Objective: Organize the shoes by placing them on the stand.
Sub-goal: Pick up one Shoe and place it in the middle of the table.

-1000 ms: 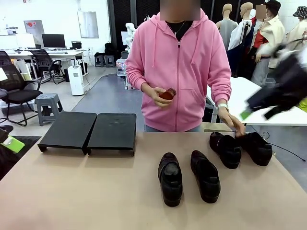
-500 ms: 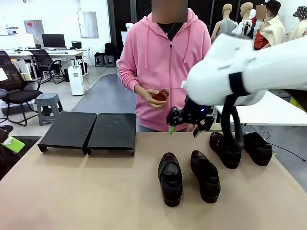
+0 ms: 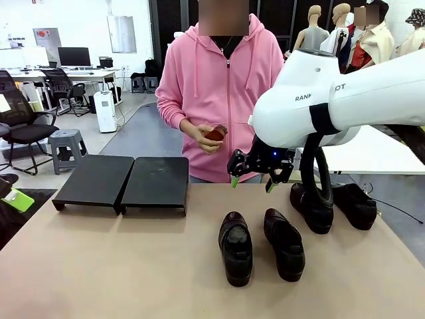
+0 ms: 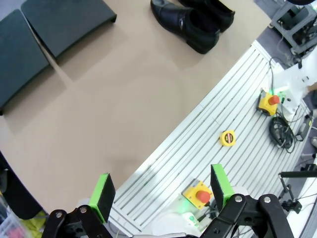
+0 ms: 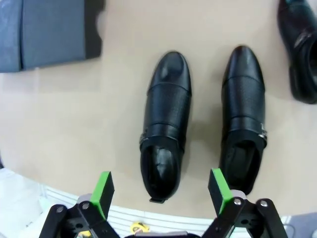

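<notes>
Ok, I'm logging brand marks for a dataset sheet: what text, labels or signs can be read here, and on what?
"RANK" and "OT": on the white right arm, the other letters hidden by its curve.
Red-and-white sign on the far wall: too small to read.
No print visible on the shoes or the stand.

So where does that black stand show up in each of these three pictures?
Front view: the stand is left of centre, at mid-height.
Left wrist view: the stand is in the top left corner, lying at a slant.
Right wrist view: the stand is in the top left corner, cut off by the edge.
Shared landmark: the nearer pair of shoes, to the stand's right in each picture.
</notes>
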Controlling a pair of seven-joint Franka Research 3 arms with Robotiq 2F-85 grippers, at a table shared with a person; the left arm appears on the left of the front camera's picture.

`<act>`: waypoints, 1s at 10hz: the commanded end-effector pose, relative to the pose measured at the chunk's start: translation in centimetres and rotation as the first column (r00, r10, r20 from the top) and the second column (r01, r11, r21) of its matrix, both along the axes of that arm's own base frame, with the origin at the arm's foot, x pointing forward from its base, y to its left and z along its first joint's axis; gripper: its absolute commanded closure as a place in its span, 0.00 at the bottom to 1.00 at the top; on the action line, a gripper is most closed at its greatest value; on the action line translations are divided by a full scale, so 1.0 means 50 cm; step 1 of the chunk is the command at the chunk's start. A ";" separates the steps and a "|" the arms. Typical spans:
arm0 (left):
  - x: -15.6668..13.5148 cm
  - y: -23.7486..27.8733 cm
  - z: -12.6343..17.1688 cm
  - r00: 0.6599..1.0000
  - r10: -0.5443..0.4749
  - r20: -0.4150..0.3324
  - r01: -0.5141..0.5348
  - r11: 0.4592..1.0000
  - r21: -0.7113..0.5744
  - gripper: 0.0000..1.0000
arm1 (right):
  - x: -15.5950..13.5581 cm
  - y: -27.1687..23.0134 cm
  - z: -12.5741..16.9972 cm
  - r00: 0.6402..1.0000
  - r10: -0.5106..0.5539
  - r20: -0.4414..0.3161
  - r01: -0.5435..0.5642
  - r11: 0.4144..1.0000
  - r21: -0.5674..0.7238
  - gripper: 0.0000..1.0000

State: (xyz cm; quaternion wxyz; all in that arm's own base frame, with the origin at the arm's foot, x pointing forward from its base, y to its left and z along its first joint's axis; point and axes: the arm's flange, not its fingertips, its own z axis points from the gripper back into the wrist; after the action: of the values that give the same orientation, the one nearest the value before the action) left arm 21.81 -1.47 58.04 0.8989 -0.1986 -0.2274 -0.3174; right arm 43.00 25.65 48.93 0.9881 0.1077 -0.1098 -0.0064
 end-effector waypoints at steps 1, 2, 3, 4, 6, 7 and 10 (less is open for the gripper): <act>0.000 0.005 0.002 1.000 -0.022 0.005 0.022 1.000 -0.015 0.00 | 0.032 0.047 -0.060 0.991 -0.074 -0.111 0.063 0.993 -0.100 0.00; 0.000 0.005 0.002 1.000 -0.022 0.005 0.022 1.000 -0.015 0.00 | 0.039 0.058 -0.093 0.985 -0.077 -0.154 0.059 0.991 -0.120 0.00; 0.000 0.005 0.002 1.000 -0.022 0.005 0.022 1.000 -0.015 0.00 | 0.035 0.068 -0.118 0.977 -0.080 -0.199 0.053 0.989 -0.137 0.00; 0.000 0.005 0.002 1.000 -0.022 0.005 0.022 1.000 -0.015 0.00 | 0.031 0.068 -0.144 0.967 -0.072 -0.243 0.036 0.988 -0.150 0.00; 0.000 0.005 0.002 1.000 -0.022 0.005 0.022 1.000 -0.015 0.00 | 0.034 0.081 -0.191 0.941 -0.079 -0.329 0.028 0.987 -0.157 0.00; 0.000 0.005 0.002 1.000 -0.022 0.005 0.022 1.000 -0.015 0.00 | 0.039 0.079 -0.211 0.933 -0.094 -0.348 0.035 0.984 -0.173 0.00; 0.000 0.005 0.002 1.000 -0.022 0.005 0.022 1.000 -0.015 0.00 | 0.049 0.085 -0.261 0.908 -0.121 -0.401 0.047 0.980 -0.191 0.00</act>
State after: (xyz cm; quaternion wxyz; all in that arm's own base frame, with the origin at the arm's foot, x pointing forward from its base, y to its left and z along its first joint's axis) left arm 21.81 -1.47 58.04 0.8989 -0.1986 -0.2273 -0.3175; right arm 44.77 29.12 35.55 0.9952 0.0182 0.0881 -0.0388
